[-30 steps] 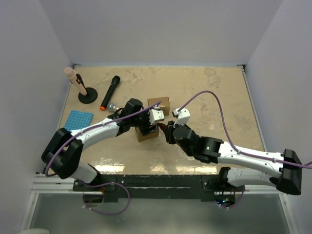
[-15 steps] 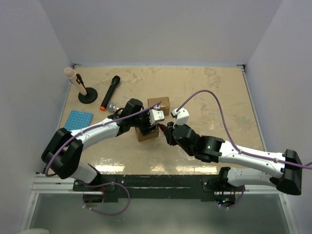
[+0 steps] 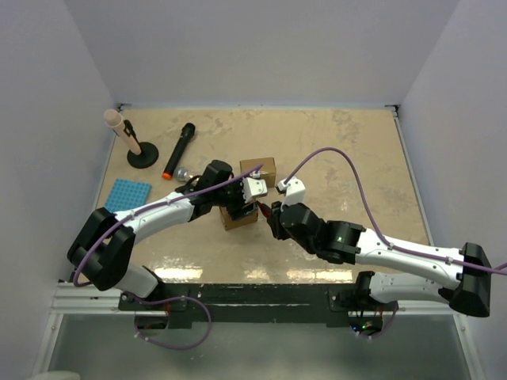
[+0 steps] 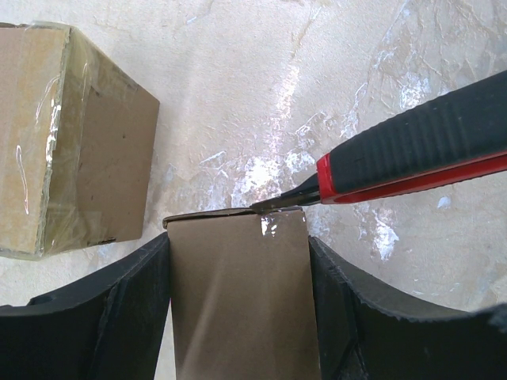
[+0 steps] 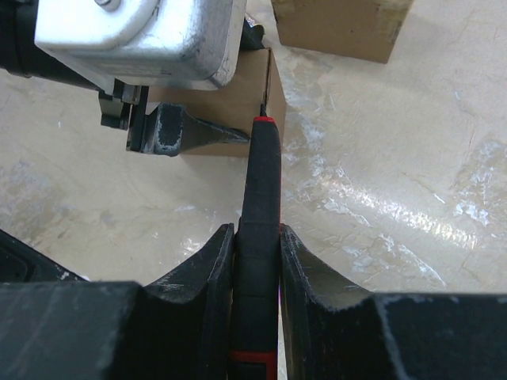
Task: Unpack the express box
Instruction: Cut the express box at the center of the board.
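Right tool [image 5: 257, 234], clamping the cutter [image 5: 262, 166], has edged back; left tool [image 4: 238, 265] clamps the likely light, stiff express box [image 4: 238, 324] by its sides.

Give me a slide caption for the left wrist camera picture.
Left gripper clamps a cardboard box while a red-and-black cutter meets its edge; a second taped box sits alongside.
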